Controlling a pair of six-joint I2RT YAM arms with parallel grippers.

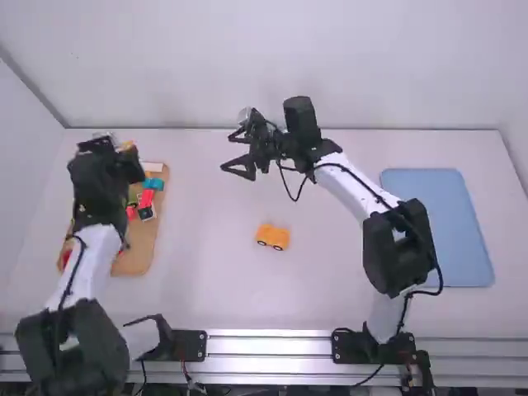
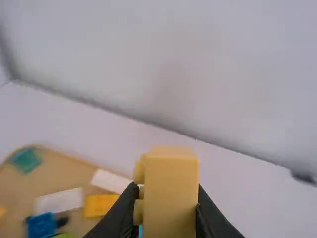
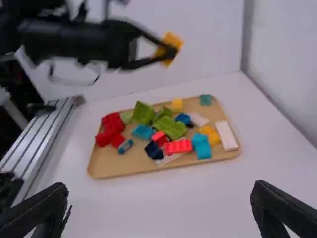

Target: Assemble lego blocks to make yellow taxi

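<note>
On the worktop (image 1: 198, 289), the wooden tray (image 1: 136, 260) carries loose red, green, blue, white and yellow blocks (image 3: 178, 146). Right of the tray, well apart from it, sits the yellow piece with dark wheels (image 1: 272, 237); beyond that, farther right of the tray, lies a blue tray (image 1: 437, 227). Farther away, the right pincer (image 1: 228, 152) hangs right of the wooden tray, spread wide and without a block. Above that tray's far end, the left pincer (image 1: 122, 150) grips a yellow block (image 2: 171, 193).
</note>
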